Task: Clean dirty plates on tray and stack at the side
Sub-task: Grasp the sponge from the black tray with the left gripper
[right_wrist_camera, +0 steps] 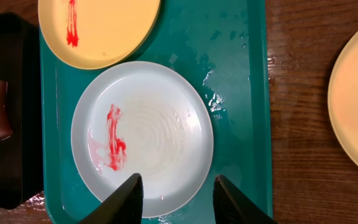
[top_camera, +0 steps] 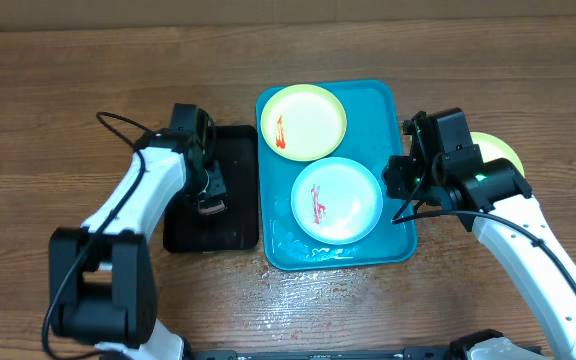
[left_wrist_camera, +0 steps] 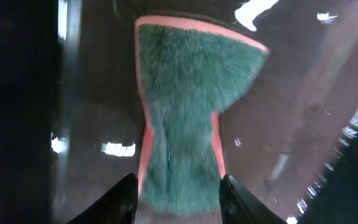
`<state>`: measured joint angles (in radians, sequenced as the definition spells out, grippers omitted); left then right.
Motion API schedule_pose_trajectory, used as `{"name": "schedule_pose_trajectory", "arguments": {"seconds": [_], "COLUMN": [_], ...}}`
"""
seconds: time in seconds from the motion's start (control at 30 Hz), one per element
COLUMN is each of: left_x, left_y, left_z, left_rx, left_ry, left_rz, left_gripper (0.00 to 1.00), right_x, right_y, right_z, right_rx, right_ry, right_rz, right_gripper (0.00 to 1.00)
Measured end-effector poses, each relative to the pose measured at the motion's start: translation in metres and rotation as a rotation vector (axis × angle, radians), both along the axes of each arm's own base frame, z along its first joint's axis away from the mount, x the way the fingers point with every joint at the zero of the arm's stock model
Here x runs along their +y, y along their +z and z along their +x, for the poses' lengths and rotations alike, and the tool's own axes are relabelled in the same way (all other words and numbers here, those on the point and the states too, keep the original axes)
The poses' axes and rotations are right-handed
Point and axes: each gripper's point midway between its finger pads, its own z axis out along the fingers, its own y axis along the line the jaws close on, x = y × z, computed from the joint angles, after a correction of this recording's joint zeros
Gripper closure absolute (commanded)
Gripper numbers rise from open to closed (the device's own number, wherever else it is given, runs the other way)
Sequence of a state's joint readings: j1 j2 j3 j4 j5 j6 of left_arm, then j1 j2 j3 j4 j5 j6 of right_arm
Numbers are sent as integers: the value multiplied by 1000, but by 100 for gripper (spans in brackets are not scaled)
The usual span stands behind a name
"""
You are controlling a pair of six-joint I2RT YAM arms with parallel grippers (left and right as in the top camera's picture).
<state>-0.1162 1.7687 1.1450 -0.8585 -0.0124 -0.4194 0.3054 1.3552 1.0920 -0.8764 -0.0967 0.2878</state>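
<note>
The large turquoise rectangular plastic tray (top_camera: 398,130) is lying at the centre of the wooden table (top_camera: 68,80), its surface glistening with water. Two plates are resting inside it: a round pale yellow-green plastic plate (top_camera: 303,122) with a red smear at the far end, and a round light blue plate with a white centre (right_wrist_camera: 148,124), also smeared red, at the near end. A second pale yellow-green plate (top_camera: 498,152) is sitting on the table to the right of the tray, partly hidden by the right arm.

The left gripper (left_wrist_camera: 179,199) is hovering over the smaller black rectangular tray (top_camera: 233,215), its jaws closing around a green sponge with a pink edge (left_wrist_camera: 185,93). The right gripper (right_wrist_camera: 179,202) is hanging by the right rim of the light blue plate, jaws released and holding nothing.
</note>
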Motion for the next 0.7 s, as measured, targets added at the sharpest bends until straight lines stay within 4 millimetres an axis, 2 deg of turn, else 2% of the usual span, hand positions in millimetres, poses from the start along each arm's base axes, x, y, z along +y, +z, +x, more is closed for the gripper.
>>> {"name": "schedule_pose_trajectory", "arguments": {"seconds": [0.07, 0.13, 0.17, 0.37, 0.43, 0.47, 0.57, 0.7], "left_x": [0, 0, -1, -2, -2, -3, -3, -3], "left_y": [-11, -17, -18, -19, -19, -19, -17, -17], "left_z": [1, 4, 6, 8, 4, 1, -5, -6], "left_rx": [17, 18, 14, 7, 26, 37, 66, 69], "left_ry": [0, 3, 6, 15, 15, 15, 16, 14], "left_rz": [2, 2, 1, -6, -10, -12, -15, -13], "left_gripper": [68, 91, 96, 96, 63, 57, 51, 49], "right_x": [0, 0, 0, -1, -4, -6, -9, -11], "right_y": [0, 0, 0, 0, -1, -1, -2, -2], "right_z": [0, 0, 0, 0, 1, 1, 2, 2], "right_rx": [0, 0, 0, -2, -4, -4, -7, -7], "right_ry": [0, 0, 1, -4, -12, -16, -24, -29], "right_rz": [0, 0, 0, -7, -23, -31, -46, -56], "right_gripper": [61, 61, 61, 62, 62, 62, 62, 62]}}
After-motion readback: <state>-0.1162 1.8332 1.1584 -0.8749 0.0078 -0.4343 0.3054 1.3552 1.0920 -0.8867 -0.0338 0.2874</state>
